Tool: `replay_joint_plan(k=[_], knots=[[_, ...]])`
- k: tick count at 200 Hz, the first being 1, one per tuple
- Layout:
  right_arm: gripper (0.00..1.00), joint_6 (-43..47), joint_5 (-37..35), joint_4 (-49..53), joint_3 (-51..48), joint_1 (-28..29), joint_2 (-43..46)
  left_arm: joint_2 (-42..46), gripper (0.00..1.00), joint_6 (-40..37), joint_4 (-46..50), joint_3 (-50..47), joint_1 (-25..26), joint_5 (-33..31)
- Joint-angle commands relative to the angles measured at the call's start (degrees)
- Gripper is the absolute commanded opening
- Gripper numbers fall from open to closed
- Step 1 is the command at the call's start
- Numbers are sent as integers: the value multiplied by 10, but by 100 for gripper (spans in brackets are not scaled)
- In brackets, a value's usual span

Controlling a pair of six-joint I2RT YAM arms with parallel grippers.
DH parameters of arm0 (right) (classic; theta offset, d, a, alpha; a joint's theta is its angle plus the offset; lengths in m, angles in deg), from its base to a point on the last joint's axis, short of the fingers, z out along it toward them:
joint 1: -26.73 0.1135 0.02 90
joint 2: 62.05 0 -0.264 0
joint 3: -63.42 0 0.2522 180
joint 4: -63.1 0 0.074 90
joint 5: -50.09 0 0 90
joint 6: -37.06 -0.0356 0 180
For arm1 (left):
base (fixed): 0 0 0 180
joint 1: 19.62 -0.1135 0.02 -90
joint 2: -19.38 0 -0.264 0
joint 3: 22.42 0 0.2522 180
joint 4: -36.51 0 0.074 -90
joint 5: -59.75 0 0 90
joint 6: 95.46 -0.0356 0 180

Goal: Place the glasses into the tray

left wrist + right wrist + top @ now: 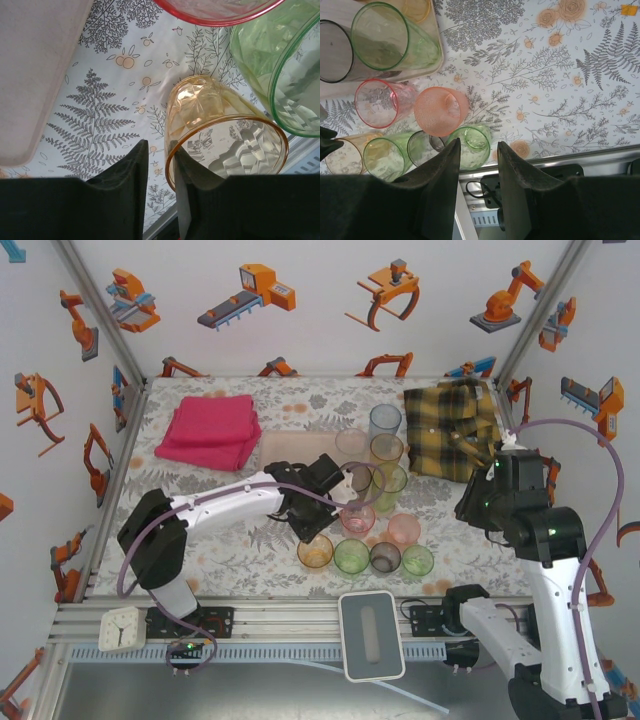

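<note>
Orange faceted glass (210, 115), rim between narrowly spread left fingers (125, 185); right fingers (435, 180) spread.

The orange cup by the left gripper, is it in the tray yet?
Out. The orange cup stands on the flowery tablecloth, apart from the tray.

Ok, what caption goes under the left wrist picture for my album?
Left end effector straddles the rim of the orange glass, with the pink tray nearby.
</note>
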Motion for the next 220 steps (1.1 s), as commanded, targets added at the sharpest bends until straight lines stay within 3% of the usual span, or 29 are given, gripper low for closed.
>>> replay_joint_plan(k=[1, 122, 220], knots=[[37, 8, -12, -2, -7, -2, 1, -3, 26, 6, 5, -1, 4, -9], [37, 8, -11, -9, -13, -2, 3, 3, 0, 2, 7, 0, 5, -28], [37, 9, -7, -14, -10, -2, -3, 28, 0, -31, 24, 0, 5, -27]])
